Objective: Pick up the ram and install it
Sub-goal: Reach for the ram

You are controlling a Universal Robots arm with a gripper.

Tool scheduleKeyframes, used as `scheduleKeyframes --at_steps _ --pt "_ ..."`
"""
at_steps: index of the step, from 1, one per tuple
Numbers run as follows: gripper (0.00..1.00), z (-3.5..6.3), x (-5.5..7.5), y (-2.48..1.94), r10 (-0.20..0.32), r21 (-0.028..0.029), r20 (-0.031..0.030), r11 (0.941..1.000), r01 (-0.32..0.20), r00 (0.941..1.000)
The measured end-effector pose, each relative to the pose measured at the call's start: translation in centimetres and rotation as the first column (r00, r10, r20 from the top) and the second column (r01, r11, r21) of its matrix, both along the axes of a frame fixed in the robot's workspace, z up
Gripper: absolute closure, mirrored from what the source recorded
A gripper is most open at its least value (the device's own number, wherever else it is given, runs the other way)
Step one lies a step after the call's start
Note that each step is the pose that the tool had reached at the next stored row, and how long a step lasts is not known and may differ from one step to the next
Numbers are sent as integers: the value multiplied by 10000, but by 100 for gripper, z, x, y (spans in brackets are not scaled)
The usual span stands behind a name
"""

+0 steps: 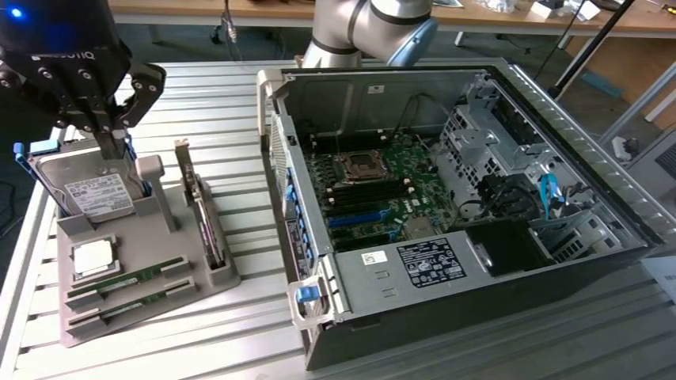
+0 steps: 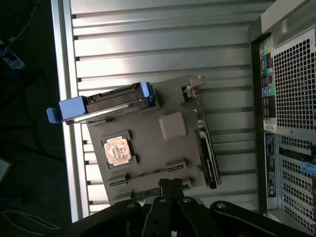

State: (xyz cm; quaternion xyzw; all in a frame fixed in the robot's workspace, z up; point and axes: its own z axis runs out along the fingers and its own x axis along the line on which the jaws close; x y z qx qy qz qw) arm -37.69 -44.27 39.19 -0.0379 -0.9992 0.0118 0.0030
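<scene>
End effector (image 1: 106, 125) shut on nothing, hanging high over the grey holder (image 1: 158, 253) on the desk.
The ram (image 1: 129, 277) stands on edge in a holder slot, well below the fingertips. Judged light, stiff, thin and fragile. Best gripped mid-length across its flat faces near the top edge, keeping off the contacts.

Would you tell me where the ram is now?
At the exterior view's left, apart from the computer case, the ram sits slotted in the grey tray between the processor chip and the tray's near edge.
</scene>
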Motion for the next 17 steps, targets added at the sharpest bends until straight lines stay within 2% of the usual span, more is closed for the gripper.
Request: scheduleKeyframes --at_steps 2,3,5,7,9,12,17 --pt "89 0 0 -77 1 -1 0 10000 -1 10000" --pt "89 -1 0 -132 0 -2 0 10000 0 10000" --pt "89 -1 0 -193 -1 -4 0 10000 1 10000" --pt "89 -2 0 -291 1 -6 0 10000 -1 10000" --pt "89 -2 0 -351 0 -7 0 10000 0 10000" --pt "89 -2 0 -390 1 -9 -1 10000 -1 10000" --pt "89 -2 0 -391 0 -8 0 10000 0 10000"
